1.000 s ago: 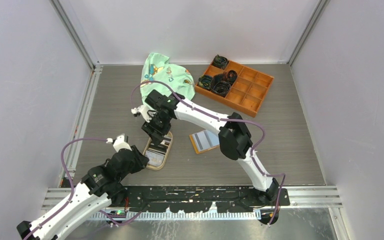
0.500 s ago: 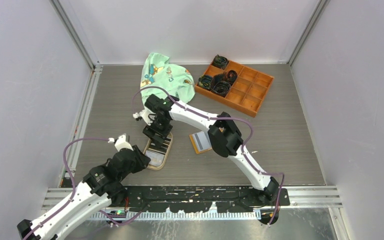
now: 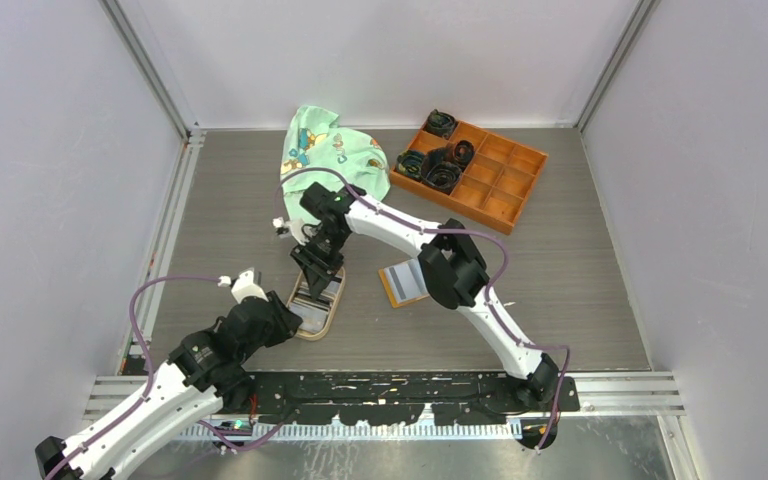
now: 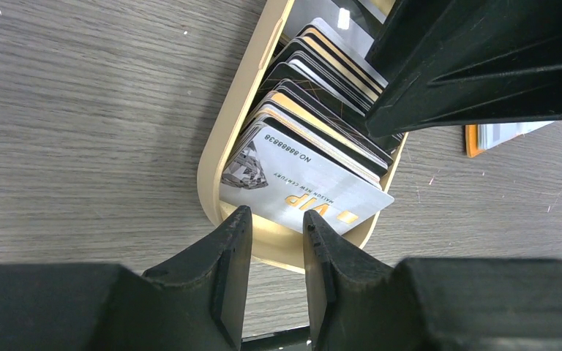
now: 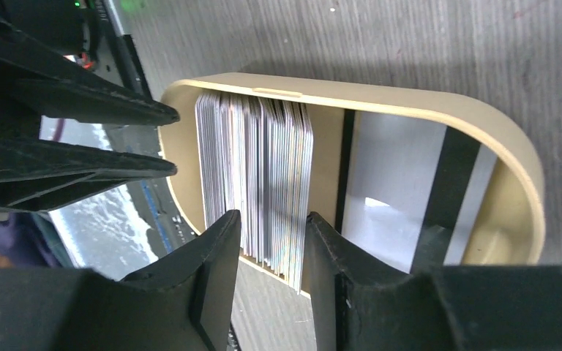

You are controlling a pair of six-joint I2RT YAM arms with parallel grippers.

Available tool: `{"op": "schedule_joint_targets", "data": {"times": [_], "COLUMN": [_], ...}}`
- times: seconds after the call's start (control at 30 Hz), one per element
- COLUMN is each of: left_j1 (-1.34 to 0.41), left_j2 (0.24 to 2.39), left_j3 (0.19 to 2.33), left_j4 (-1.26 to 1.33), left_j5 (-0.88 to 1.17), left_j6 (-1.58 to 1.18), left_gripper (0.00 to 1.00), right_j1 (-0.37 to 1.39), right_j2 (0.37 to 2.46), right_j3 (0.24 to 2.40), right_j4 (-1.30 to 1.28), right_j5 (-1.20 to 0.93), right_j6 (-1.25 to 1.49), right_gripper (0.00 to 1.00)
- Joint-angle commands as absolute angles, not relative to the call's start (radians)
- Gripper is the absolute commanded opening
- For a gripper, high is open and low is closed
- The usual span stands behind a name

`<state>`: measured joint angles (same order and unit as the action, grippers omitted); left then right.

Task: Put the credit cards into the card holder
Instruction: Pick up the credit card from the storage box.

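We see a tan oval dish (image 4: 233, 110) on the surface (image 3: 580, 270), left of centre and just ahead of the left arm. Its long axis runs near to far, with the far end swung slightly right. The credit cards (image 4: 300, 175) fill only its near part as one packed row, on edge and leaning, shingled along that axis, with each card's long side lying across the dish. The nearest card is white with gold VIP lettering and faces the near end. One flat card (image 5: 395, 183) lies on the dish floor at the far end, dark stripe up.

The right jaws reach down into the dish and bracket part of the row, leaving a few cards on the near side outside them. Cards fill the gap, but we cannot tell whether they are squeezed. The left jaws sit at the dish's near end with a narrow gap between them, the rim showing through it. We cannot tell whether they grip it.

The card holder (image 3: 405, 283) lies open on the surface to the right of the dish and apart from it. Its pale slots face up and its orange edge is on the left. The right arm partly hides it.

At the far right, an orange tray (image 3: 508, 178) holds dark coiled items in four of its left cells. A green cloth (image 3: 335, 155) lies crumpled to its left.
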<state>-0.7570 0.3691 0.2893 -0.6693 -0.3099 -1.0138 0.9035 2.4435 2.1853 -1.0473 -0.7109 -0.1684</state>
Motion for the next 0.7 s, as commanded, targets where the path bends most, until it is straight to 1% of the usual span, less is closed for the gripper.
{"op": "schedule_joint_targets", "data": {"times": [0.0,0.17,0.33,0.47,0.53,0.67], "left_j1": [-0.754,-0.754,-0.755,-0.754,-0.754,-0.754], "left_j2": [0.364,0.371,0.375,0.377,0.378,0.376], "left_j3": [0.286,0.282,0.279,0.278,0.277,0.279], "left_j4": [-0.625,-0.616,-0.61,-0.604,-0.603,-0.608], "left_j5": [-0.311,-0.307,-0.303,-0.302,-0.301,-0.298], "left_j6": [-1.006,-1.008,-1.011,-1.011,-1.011,-1.011], "left_gripper": [0.33,0.33,0.33,0.33,0.33,0.33], "right_j1": [0.901,0.902,0.906,0.911,0.914,0.913], "right_j2": [2.408,2.453,2.483,2.499,2.506,2.506], "right_j3": [2.18,2.186,2.193,2.195,2.194,2.189], "right_j4": [-1.052,-1.065,-1.069,-1.063,-1.059,-1.044], "right_j5": [-0.85,-0.818,-0.791,-0.79,-0.819,-0.894], "right_j6": [-0.111,-0.08,-0.063,-0.052,-0.044,-0.026], "right_gripper": [0.43,0.43,0.48,0.49,0.49,0.43]}}
